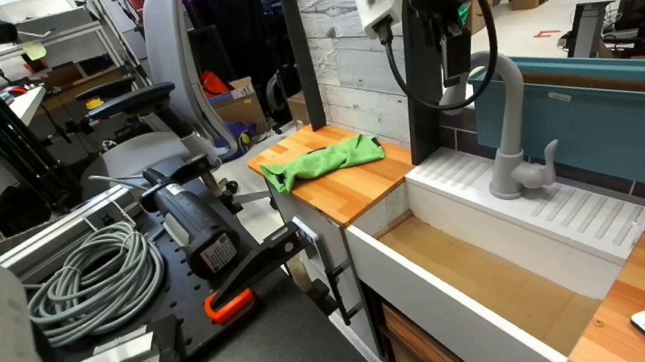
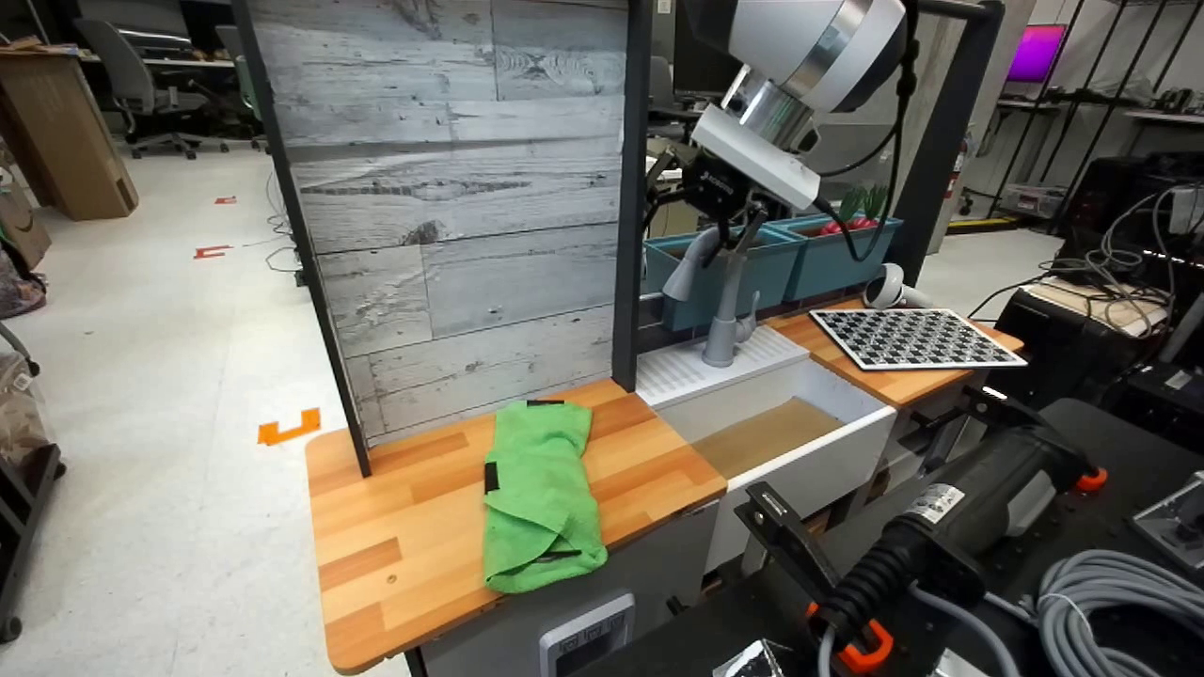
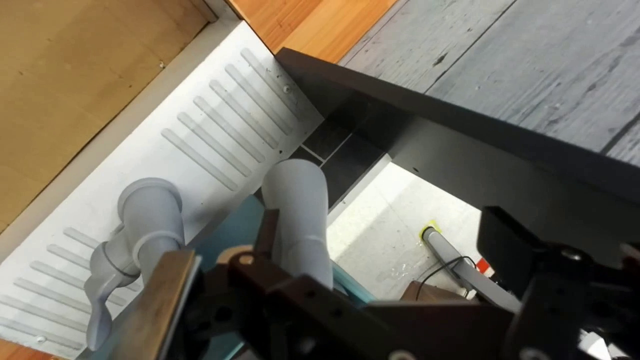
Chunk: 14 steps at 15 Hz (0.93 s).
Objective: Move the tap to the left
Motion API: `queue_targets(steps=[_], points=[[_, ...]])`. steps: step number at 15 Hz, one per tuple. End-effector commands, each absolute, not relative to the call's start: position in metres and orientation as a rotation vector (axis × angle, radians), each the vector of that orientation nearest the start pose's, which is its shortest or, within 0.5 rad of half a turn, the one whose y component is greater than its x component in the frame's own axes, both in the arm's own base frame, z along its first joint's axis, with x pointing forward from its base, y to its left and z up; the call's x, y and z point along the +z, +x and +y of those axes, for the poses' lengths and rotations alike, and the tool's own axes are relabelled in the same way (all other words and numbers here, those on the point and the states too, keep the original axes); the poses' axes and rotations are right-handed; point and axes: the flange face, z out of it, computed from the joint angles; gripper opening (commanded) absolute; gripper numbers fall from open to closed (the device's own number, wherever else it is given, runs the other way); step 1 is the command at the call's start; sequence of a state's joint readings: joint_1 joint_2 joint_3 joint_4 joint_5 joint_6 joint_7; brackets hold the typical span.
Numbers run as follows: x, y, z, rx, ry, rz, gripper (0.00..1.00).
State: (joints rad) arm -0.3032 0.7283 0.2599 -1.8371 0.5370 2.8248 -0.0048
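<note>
The tap is matte grey, with an upright neck, a bent-over spout and a side lever. It stands on the white ribbed ledge behind the sink in both exterior views (image 1: 511,119) (image 2: 727,296). In the wrist view its spout (image 3: 300,205) lies between my fingers, close to the left one in the picture; its base shows further left. My gripper (image 3: 380,230) is open, fingers wide apart, at the height of the tap's bend. It also shows in both exterior views (image 1: 456,62) (image 2: 696,226). The bend is partly hidden by the gripper. I cannot tell whether a finger touches the tap.
A teal planter (image 1: 585,111) stands right behind the tap. A dark post (image 2: 632,188) and grey wood panel (image 2: 442,188) rise beside it. The white sink (image 1: 459,286) lies in front. A green cloth (image 2: 546,498) and a patterned board (image 2: 917,338) lie on the wooden counters.
</note>
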Motion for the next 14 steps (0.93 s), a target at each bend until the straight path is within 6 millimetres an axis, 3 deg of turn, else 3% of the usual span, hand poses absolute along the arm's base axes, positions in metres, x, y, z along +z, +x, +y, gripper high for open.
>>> queue_targets(steps=[1,5,8,10,11,14], points=[[0.18,0.621,-0.08,-0.305,-2.658,0.775,1.0],[0.185,0.574,-0.081,-0.224,-2.762,0.62,1.0],[0.179,0.551,-0.056,-0.161,-2.846,0.451,1.0],[0.173,0.548,-0.04,-0.14,-2.889,0.39,1.0],[0.169,0.557,-0.051,-0.154,-2.842,0.452,1.0],[0.165,0.553,-0.035,-0.131,-2.867,0.396,1.0]])
